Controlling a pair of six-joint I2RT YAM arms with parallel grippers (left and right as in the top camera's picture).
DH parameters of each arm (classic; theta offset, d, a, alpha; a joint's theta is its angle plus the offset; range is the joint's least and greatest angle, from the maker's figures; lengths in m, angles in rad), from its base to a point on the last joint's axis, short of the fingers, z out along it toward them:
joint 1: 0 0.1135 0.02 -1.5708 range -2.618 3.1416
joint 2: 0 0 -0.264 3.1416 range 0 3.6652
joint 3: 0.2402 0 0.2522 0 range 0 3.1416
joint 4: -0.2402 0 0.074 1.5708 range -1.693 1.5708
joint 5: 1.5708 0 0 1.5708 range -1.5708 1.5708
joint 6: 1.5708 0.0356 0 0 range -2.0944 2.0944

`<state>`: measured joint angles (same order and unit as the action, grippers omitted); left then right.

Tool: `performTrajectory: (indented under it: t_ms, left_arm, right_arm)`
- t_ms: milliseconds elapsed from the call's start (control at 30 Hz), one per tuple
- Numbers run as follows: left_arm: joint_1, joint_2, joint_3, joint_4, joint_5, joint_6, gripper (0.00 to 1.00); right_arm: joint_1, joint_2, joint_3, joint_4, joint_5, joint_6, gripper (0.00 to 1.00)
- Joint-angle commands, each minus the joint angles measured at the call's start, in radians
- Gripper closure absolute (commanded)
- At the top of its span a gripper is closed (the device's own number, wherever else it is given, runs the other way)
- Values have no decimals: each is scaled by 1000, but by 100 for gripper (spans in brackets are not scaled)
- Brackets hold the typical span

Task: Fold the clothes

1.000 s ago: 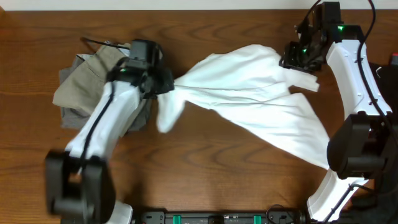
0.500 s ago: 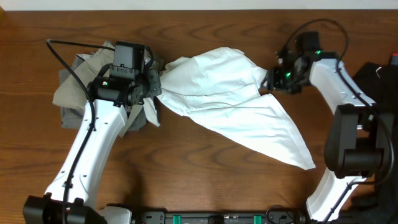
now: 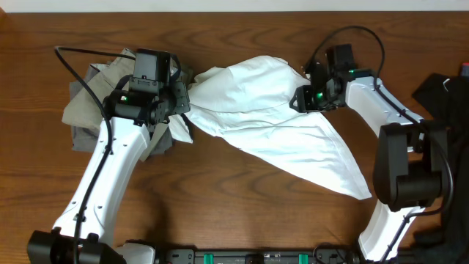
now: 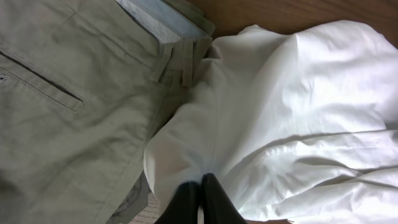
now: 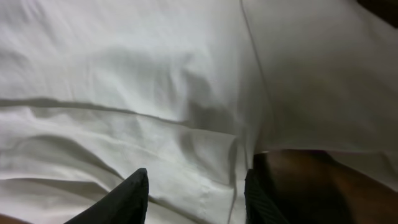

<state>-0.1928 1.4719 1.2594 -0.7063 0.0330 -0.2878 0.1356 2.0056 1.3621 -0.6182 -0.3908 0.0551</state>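
Since a second ago the right gripper [image 3: 302,98] has slid inward from the far right to the right edge of the white T-shirt [image 3: 278,121], and the left arm has shifted slightly, drawing the shirt a little leftward. It lies crumpled across the middle of the wooden table [image 3: 242,220], its left end touching the khaki trousers [image 3: 91,103], its tail tapering toward the near right. The left gripper [image 4: 200,186] has its jaws pressed together on a fold of the white cloth. The right jaws stand roughly half parted over a wrinkled seam, clamping nothing.
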Motion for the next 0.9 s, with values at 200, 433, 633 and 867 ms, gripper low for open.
performTrajectory:
  t_ms: [200, 433, 633, 867]
  left_arm:
    - [0, -9, 15, 0, -23, 10, 94]
    - [0, -9, 15, 0, -22, 10, 94]
    - [0, -10, 15, 0, -23, 10, 94]
    - [0, -12, 16, 1, -23, 29, 94]
  right_arm:
    - [36, 9, -30, 4, 69, -3, 66]
    - [51, 9, -42, 34, 69, 10, 88]
    - [39, -29, -29, 50, 61, 19, 99]
    - [-29, -293, -13, 26, 71, 26, 99]
